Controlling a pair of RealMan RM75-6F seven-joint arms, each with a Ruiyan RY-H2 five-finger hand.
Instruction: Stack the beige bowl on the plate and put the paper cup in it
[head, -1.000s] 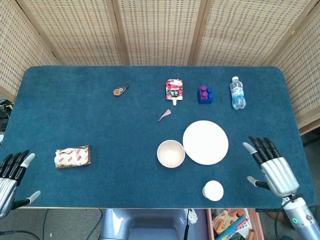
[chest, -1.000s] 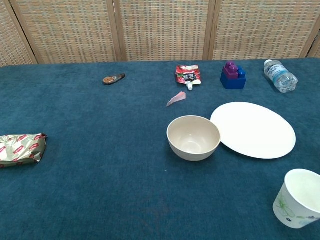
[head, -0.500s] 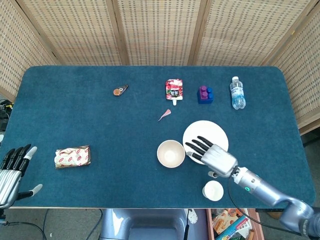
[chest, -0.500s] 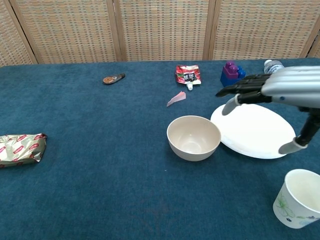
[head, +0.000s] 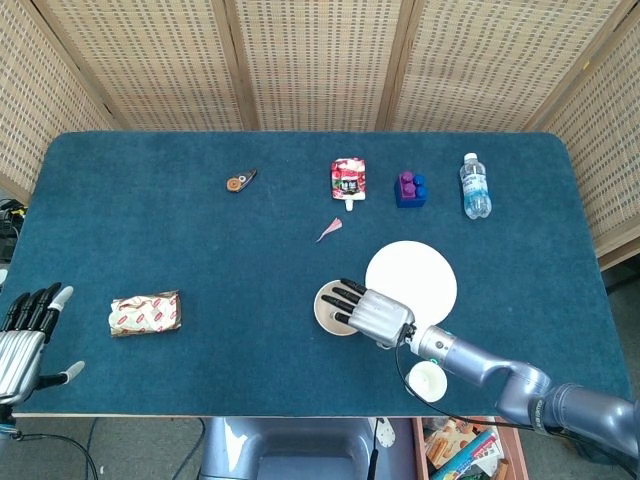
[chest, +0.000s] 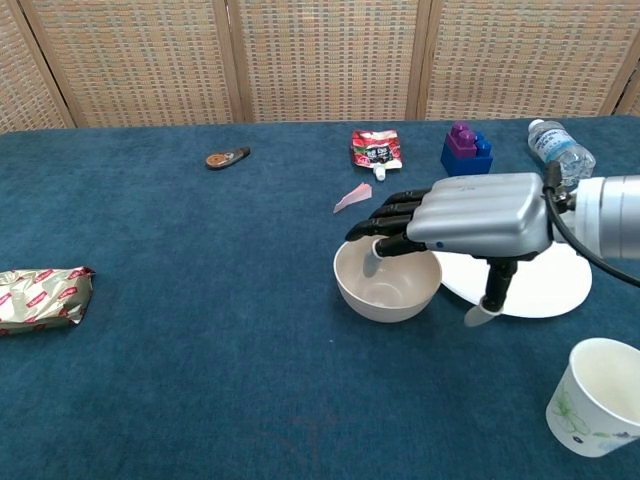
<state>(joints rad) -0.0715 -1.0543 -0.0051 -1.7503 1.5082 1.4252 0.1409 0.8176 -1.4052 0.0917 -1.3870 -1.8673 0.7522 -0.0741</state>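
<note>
We judge the beige bowl (chest: 386, 282), sitting at centre frame just left of the plate (chest: 530, 285), to be light, rigid and smooth, best pinched at its thin rim, where our right hand (chest: 470, 218) hovers with fingers spread, holding nothing

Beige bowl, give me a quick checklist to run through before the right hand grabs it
1. Right hand over the beige bowl: ok, its fingers reach over the bowl's far rim.
2. Fingers apart and holding nothing: ok.
3. Bowl upright and empty: ok.
4. Plate bare enough to take the bowl: ok, though the hand hides part of it.
5. Paper cup upright and out of the hand's way: ok, it stands nearer the table edge, apart from the bowl.
6. Thumb placed against the bowl's rim: not yet, it hangs on the plate side and is clear of the bowl.
</note>
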